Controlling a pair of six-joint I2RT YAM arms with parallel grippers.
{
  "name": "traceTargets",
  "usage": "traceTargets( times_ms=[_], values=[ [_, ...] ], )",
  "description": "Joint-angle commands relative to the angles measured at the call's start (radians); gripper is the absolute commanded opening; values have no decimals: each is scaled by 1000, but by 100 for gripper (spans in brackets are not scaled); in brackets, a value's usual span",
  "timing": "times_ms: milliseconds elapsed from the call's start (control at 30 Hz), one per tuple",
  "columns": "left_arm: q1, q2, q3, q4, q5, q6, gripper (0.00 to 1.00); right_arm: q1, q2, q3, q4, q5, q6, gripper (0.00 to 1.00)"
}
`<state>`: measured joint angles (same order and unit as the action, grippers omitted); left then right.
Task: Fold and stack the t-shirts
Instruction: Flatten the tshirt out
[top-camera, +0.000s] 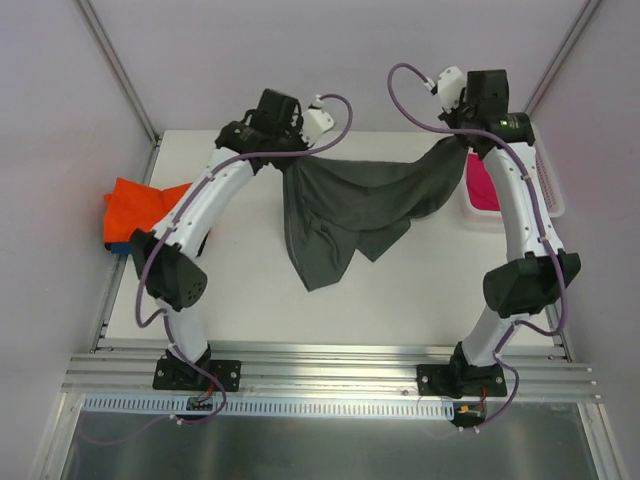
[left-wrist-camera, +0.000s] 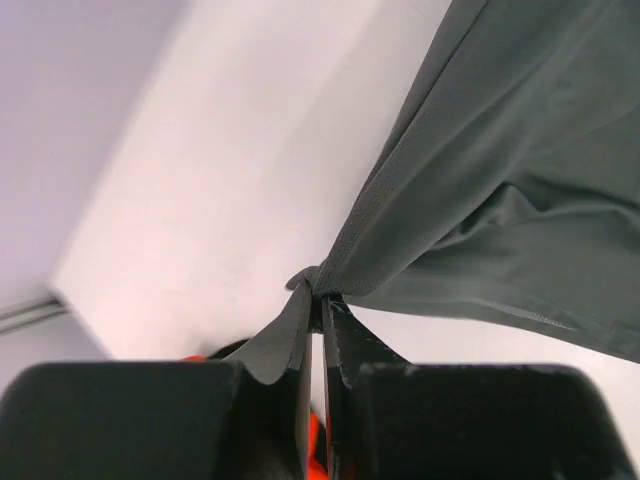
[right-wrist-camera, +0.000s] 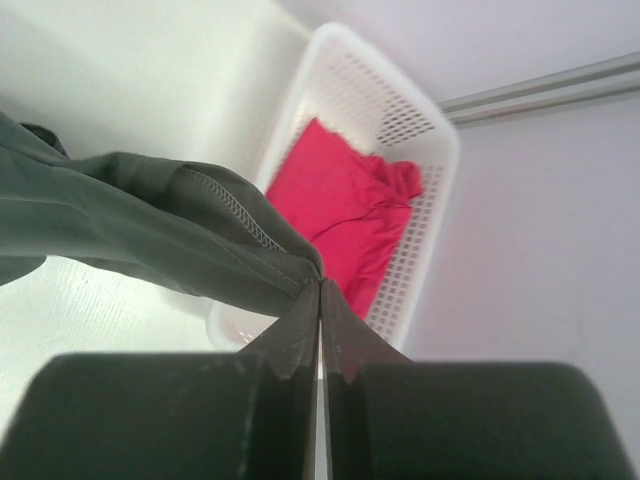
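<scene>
Hung t-shirt (top-camera: 350, 215): strung between left gripper (left-wrist-camera: 320, 300) and right gripper (right-wrist-camera: 320, 285), over mid table (top-camera: 400, 290), loose end drooping toward near side.
Left gripper: clamped on its left end, far side, left of centre.
Right gripper: clamped on its right end, just beside basket (right-wrist-camera: 420, 120).
Basket: far right of table, basket t-shirt (right-wrist-camera: 340, 210) inside.
Left stack (top-camera: 140, 205): at table's left edge, well apart from hung t-shirt.

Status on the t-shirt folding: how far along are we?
Done, apparently: the orange t-shirt lies on the blue t-shirt at the left edge of the table; how neatly is unclear. In hand: the dark grey t-shirt hangs stretched between the left claw and the right claw, both shut on it, not yet folded. Left: fold and stack it, then the magenta t-shirt in the white basket.
</scene>
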<state>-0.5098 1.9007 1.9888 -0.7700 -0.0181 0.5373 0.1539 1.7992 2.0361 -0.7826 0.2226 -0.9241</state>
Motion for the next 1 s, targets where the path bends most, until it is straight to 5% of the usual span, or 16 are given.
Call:
traceTargets(
  times_ms=[0, 633, 967],
  values=[
    [-7, -158, 39, -40, -48, 93, 0, -2, -170, 29, 13, 18, 11, 1],
    [-9, -607, 22, -167, -138, 112, 0, 22, -665, 2, -52, 83, 79, 0],
    [-7, -677, 100, -181, -131, 130, 0, 24, -821, 39, -9, 64, 25, 1]
  ],
)
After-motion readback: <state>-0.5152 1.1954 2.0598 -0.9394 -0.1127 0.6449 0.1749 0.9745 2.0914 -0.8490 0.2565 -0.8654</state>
